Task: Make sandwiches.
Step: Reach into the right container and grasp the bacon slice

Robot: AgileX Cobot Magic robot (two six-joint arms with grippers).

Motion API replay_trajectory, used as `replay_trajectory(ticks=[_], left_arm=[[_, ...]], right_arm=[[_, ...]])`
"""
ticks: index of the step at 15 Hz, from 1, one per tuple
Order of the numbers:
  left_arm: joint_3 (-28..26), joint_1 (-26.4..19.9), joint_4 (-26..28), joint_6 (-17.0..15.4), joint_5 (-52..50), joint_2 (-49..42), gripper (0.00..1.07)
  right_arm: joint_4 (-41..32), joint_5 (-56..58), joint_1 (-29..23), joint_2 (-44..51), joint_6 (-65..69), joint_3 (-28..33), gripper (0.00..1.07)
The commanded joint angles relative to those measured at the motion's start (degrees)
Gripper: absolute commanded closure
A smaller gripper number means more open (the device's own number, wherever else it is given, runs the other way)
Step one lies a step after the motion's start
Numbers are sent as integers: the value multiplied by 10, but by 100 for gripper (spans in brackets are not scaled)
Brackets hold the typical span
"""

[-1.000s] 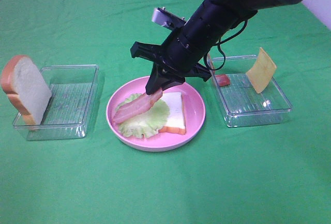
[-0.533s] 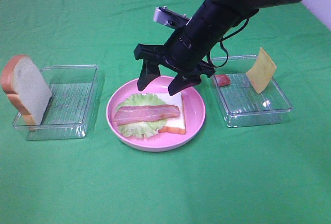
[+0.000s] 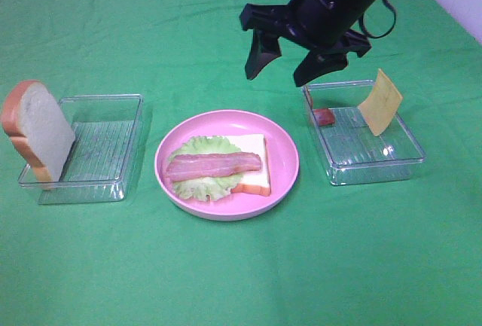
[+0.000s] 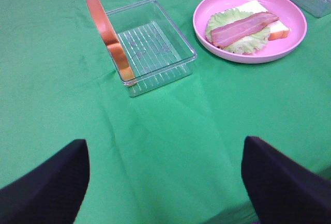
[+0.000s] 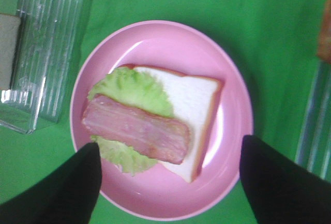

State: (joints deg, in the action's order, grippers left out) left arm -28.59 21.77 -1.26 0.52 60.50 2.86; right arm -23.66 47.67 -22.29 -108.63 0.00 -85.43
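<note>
Yellow cheese slice (image 3: 380, 102) leans in the tray (image 3: 376, 162), just to right of the right hand (image 3: 279, 72), which hangs w/ jaws apart & empty; half-built sandwich (image 3: 254, 162) lies on plate (image 3: 285, 145), lower-left. Right arm is nearer.

A green cloth (image 3: 241, 281) covers the table, and three things sit straight on it: a pink plate (image 3: 285, 153) in the middle, a left tray (image 3: 102, 145) and a right tray (image 3: 361, 149), both clear, flanking it.
</note>
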Motion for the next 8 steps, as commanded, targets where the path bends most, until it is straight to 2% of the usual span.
replay_trajectory(ticks=[1, 3, 4, 8], left_arm=[[1, 2, 0, -2, -7, -4, 30], [1, 2, 0, -2, -7, -4, 30], [1, 2, 0, -2, -7, -4, 30], [1, 2, 0, -2, -7, -4, 30]], right_arm=[[9, 42, 45, 0, 5, -31, 37], [23, 66, 65, -11, 5, -68, 37], [54, 84, 65, -28, 6, -107, 38], [88, 121, 65, -91, 22, -186, 42]])
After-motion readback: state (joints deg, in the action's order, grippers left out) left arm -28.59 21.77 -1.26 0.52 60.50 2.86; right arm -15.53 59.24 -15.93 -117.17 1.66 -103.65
